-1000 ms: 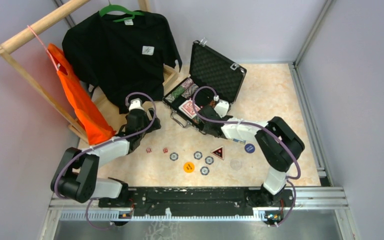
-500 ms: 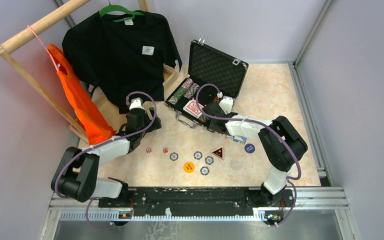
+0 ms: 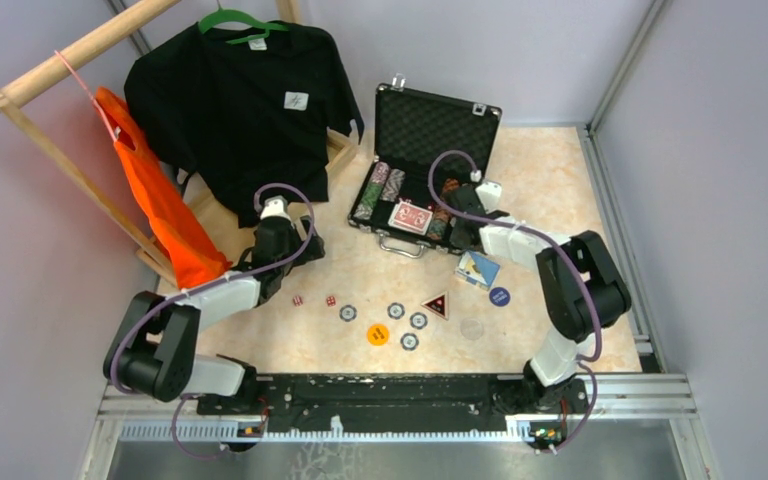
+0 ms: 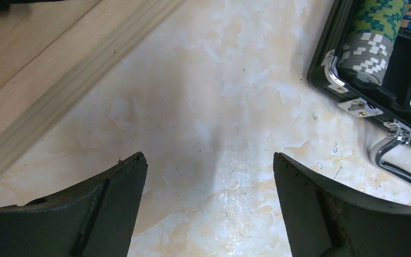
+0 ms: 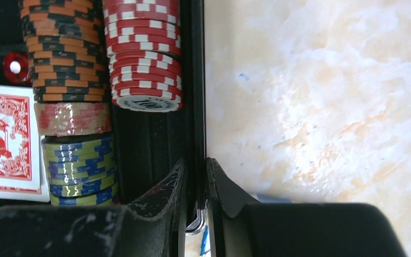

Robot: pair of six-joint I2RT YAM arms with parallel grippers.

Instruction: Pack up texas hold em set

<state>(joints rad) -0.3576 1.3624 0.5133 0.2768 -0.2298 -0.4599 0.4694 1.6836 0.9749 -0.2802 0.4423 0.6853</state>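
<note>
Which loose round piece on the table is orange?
The orange token, beside the frontmost striped chip; the others are grey-striped, blue or clear.

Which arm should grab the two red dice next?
Left. The open left gripper hovers close to the red dice, while the right gripper is farther away, pinching the case wall.

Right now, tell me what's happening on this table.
The right gripper is clamped on the side wall of the open case, which already holds chips and cards. The left gripper hangs open over bare table beside the case. Loose dice and tokens lie in front of it, not yet packed.
</note>
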